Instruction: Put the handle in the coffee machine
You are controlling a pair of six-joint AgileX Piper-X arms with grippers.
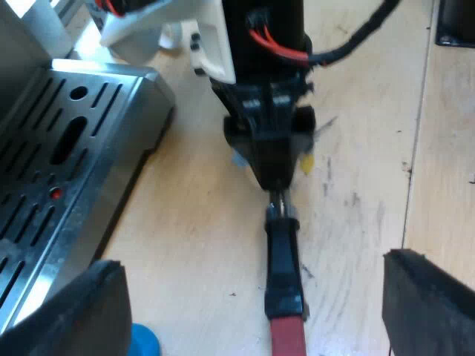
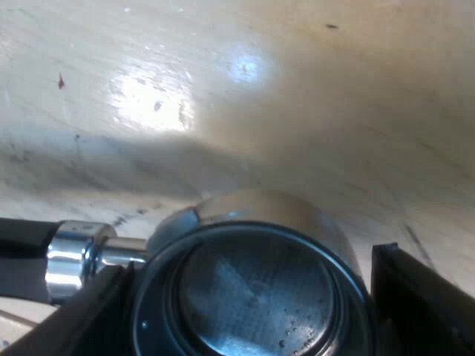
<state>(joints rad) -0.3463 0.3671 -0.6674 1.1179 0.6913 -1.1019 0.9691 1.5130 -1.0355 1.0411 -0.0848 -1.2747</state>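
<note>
The holder [image 2: 223,222] lies flat on the wooden table [image 1: 364,148], just beside the espresso machine [image 1: 111,96] but not yet in it. Its dark handle [image 1: 283,267] and red end [image 1: 287,337] point away from my right gripper [image 2: 249,304]. That claw is closed on the metal head, with one black finger [image 2: 96,311] against each side of the round basket [image 2: 256,297]. My left gripper [image 1: 256,297] hangs over the handle with its fingers spread wide, touching nothing and holding nothing. To do this step well, I judge I should lift the head straight and level. A hold on a round metal wall can slip or let the piece rotate, and the long handle will tend to tip it down. The head should then come up under the machine's front with the handle off to one side, so it can be turned to lock. My free claw could steady the handle. The basket is open upward and looks empty, bare metal sieve with a few dark specks and no bed of grounds. A blue thing [image 1: 145,343], likely the tamper, stands by the machine's slotted steel tray [image 1: 52,170].
</note>
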